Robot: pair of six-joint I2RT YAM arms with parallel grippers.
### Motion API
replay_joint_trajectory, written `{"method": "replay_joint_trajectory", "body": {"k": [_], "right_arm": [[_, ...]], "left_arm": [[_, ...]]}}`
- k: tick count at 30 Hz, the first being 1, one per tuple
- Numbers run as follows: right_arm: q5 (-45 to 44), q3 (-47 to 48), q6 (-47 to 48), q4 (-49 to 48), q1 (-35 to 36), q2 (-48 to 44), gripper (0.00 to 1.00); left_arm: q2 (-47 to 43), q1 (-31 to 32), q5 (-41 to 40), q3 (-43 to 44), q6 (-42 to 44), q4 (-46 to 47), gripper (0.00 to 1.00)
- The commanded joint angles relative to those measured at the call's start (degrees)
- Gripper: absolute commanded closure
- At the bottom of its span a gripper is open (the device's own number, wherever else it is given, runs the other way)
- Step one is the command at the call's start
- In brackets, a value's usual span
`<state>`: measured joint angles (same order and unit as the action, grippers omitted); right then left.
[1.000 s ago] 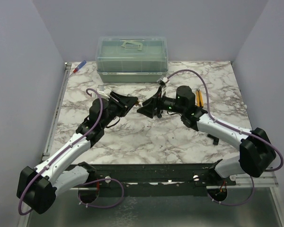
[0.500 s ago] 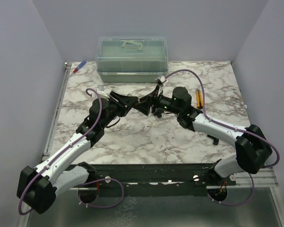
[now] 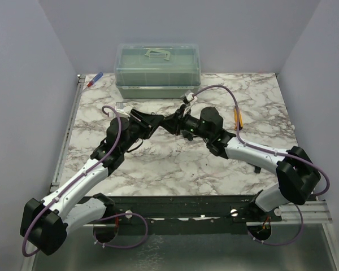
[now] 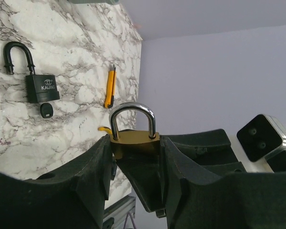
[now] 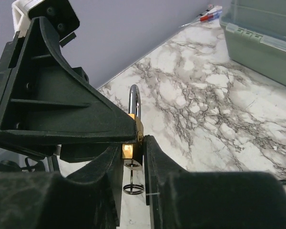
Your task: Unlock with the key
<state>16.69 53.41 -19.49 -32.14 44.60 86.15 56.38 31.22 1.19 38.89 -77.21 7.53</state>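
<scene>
My left gripper is shut on a small brass padlock, held off the table with its steel shackle up. In the right wrist view a small silver key with a wire ring sticks out of that brass padlock from below. My right gripper is closing on this key's head. Both grippers meet mid-table, left gripper against right gripper. A black padlock with a raised shackle lies on the marble, and the black-headed key lies beside it.
A green lidded box stands at the back of the marble table. A red and blue pen lies at the back left corner. A yellow cutter lies behind the right arm.
The right arm has moved left up to the left gripper. Its jaws are closing from wide open onto the silver key under the brass padlock. The left arm has not moved.
</scene>
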Motion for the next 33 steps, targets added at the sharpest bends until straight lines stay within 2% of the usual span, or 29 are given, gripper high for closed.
{"method": "replay_joint_trajectory", "body": {"k": [1, 3, 4, 8, 10, 11, 15, 25, 33], "right_arm": [[-3.1, 1.8, 1.1, -1.7, 0.8, 1.2, 0.86], [-3.2, 1.5, 0.8, -1.7, 0.8, 0.9, 0.95], [-3.3, 1.3, 0.8, -1.7, 0.8, 0.6, 0.99], [-2.6, -0.2, 0.7, -1.6, 0.8, -1.4, 1.0], [-2.3, -1.0, 0.5, -0.9, 0.8, -3.0, 1.0], [-2.1, -1.4, 0.4, -0.4, 0.8, -3.9, 1.0], [-1.1, -3.3, -0.5, 1.4, 0.8, -7.2, 1.0], [8.3, -4.7, -5.0, 1.8, 0.8, -11.8, 1.0], [9.9, -4.8, -6.7, 1.1, 0.8, -11.6, 1.0]], "left_arm": [[-0.7, 0.2, 1.3, 0.7, -1.5, 3.4, 1.0], [-1.0, 0.2, 1.4, 0.4, -1.5, 3.4, 0.98], [-1.2, 0.2, 1.5, 0.2, -1.3, 3.5, 0.9], [-2.6, 0.2, 1.7, -0.4, 0.8, 3.2, 0.3], [-4.1, 0.2, 1.0, -1.1, 2.0, 2.4, 0.08], [-4.9, 0.2, 0.6, -1.4, 2.8, 1.9, 0.02], [-8.4, 0.0, -0.7, -2.3, 5.4, 0.4, 0.02], [-12.1, -0.2, 1.6, -4.3, 8.7, 2.4, 0.32], [-11.8, -0.2, 5.5, -5.8, 9.1, 7.8, 0.44]]}}
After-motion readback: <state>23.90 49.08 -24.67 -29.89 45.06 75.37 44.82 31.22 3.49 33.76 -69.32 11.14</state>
